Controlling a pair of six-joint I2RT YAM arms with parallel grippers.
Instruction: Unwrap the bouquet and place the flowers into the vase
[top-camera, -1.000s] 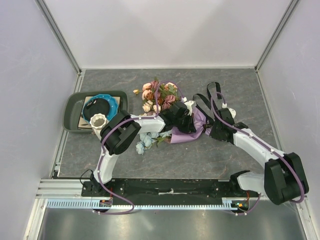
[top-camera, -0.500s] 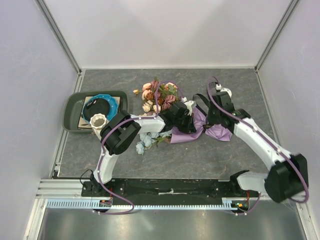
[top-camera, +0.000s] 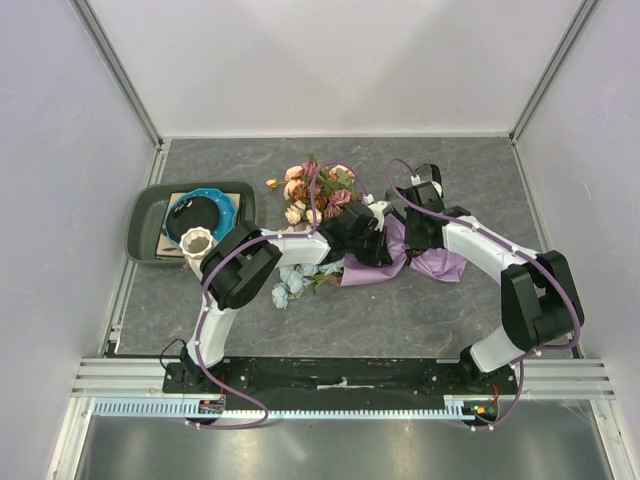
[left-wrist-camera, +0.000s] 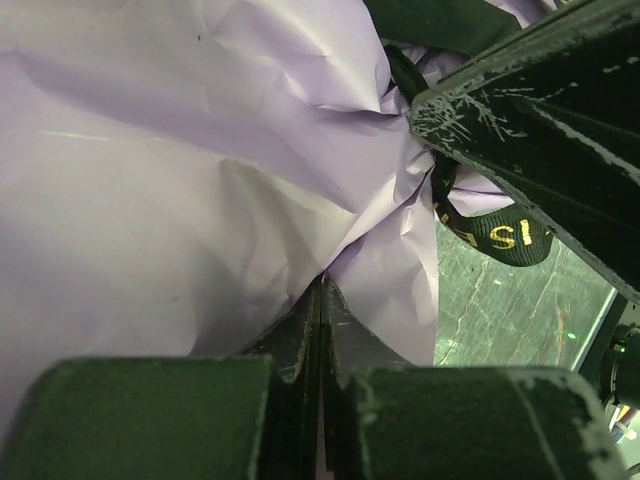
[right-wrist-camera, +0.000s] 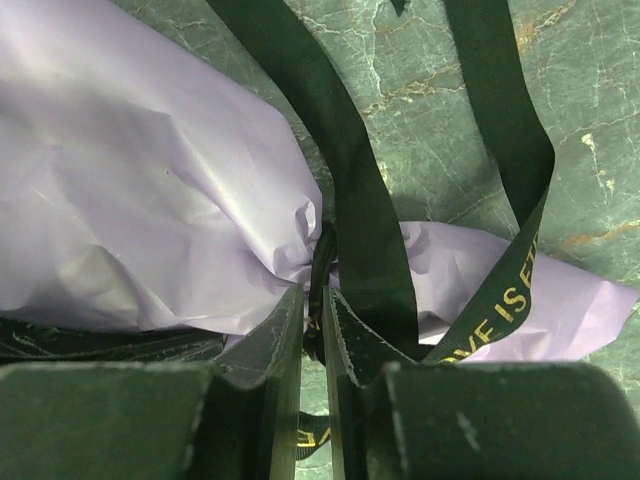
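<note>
The bouquet (top-camera: 345, 235) lies mid-table, its roses (top-camera: 318, 190) pointing to the back. Its purple paper (top-camera: 440, 263) fans out to the right. My left gripper (top-camera: 378, 243) is shut, its tips (left-wrist-camera: 322, 283) pinching a fold of the paper (left-wrist-camera: 150, 150). My right gripper (top-camera: 408, 235) comes in from the right. Its fingers (right-wrist-camera: 318, 292) are closed to a narrow slot on the black ribbon (right-wrist-camera: 350, 170) at the tie, where the paper (right-wrist-camera: 130, 200) bunches. The white ribbed vase (top-camera: 198, 243) stands at the left, beside the tray.
A dark green tray (top-camera: 145, 215) at the left holds a blue-rimmed dish (top-camera: 203, 213). Light blue flowers (top-camera: 288, 284) lie in front of the bouquet, near the left arm. Ribbon loops (top-camera: 425, 176) rise behind the right wrist. The cage walls stand on three sides.
My right arm swung back and leftward to the bouquet's tie and its fingers closed there. The purple paper on the right is now uncovered. The left arm stayed still.
</note>
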